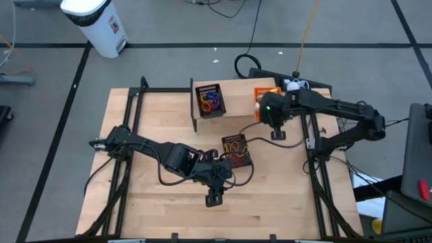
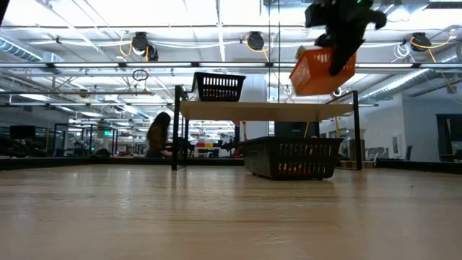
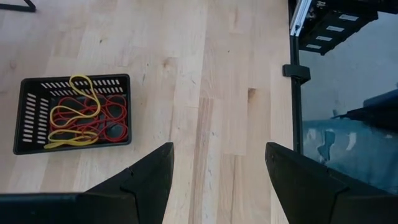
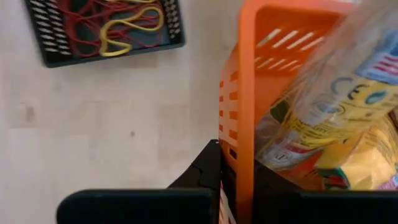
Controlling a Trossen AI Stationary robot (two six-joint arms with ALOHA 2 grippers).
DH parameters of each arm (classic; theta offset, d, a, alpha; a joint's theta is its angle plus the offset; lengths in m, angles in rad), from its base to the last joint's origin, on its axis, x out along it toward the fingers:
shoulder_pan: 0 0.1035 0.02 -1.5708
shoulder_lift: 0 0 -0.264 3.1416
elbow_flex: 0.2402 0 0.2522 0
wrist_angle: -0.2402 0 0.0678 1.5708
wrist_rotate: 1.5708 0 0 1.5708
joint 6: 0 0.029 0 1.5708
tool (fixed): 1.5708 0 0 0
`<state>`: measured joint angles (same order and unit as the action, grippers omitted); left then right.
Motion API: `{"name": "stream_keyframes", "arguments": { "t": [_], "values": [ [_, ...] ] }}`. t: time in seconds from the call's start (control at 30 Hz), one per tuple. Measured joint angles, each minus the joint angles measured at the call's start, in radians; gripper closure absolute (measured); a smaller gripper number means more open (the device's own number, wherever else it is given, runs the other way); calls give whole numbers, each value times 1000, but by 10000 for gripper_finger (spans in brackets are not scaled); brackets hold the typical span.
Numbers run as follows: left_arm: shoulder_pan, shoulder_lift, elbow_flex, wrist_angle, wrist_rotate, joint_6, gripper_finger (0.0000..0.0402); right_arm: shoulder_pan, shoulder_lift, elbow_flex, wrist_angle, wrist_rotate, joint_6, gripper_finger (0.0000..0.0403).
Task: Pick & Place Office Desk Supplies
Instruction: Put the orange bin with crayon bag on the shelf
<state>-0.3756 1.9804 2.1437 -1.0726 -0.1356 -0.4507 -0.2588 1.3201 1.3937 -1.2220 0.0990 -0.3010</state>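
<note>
The orange basket [image 4: 242, 93] hangs off my right gripper [image 4: 239, 180], whose fingers are pinched shut on its slotted wall, above the far right part of the bench [image 1: 162, 209]. It is thin moulded plastic, stiff but likely to flex and swing, since I grip only one rim. Crinkly printed packets [image 4: 336, 143] sit inside; I judge them light, slippery and apt to slide out if the basket tips. The elastic loops [image 3: 81, 118], red and yellow, lie tangled in a black slotted basket [image 3: 31, 112] near the bench's middle: soft, springy, best pinched as a bunch. A second black basket [image 1: 208, 100] on the raised shelf at the far edge holds coloured rings. My left gripper [image 3: 217, 180] hovers with fingers wide and empty over bare wood toward the near edge.
</note>
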Motion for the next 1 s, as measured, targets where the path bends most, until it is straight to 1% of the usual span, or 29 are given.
{"name": "stream_keyframes", "arguments": {
  "t": [0.2,0.33,0.4,0.47,0.77,0.9,1.0],
  "values": [
    [-3,0,0,0,0,-8,146,-98,96,0,67,0,-112,403],
    [-4,0,0,0,0,-41,146,-153,145,0,96,-1,-142,403],
    [-4,0,0,0,0,-55,146,-171,159,0,104,-22,-158,403],
    [-5,0,0,0,2,-56,146,-182,167,0,112,-49,-160,403],
    [-8,0,0,0,5,-62,146,-187,155,0,108,-52,-143,401],
    [-8,0,0,0,5,-66,146,-187,158,0,92,-58,-111,382],
    [-9,0,0,0,5,-76,146,-187,157,0,83,-100,-111,355]
  ]
}}
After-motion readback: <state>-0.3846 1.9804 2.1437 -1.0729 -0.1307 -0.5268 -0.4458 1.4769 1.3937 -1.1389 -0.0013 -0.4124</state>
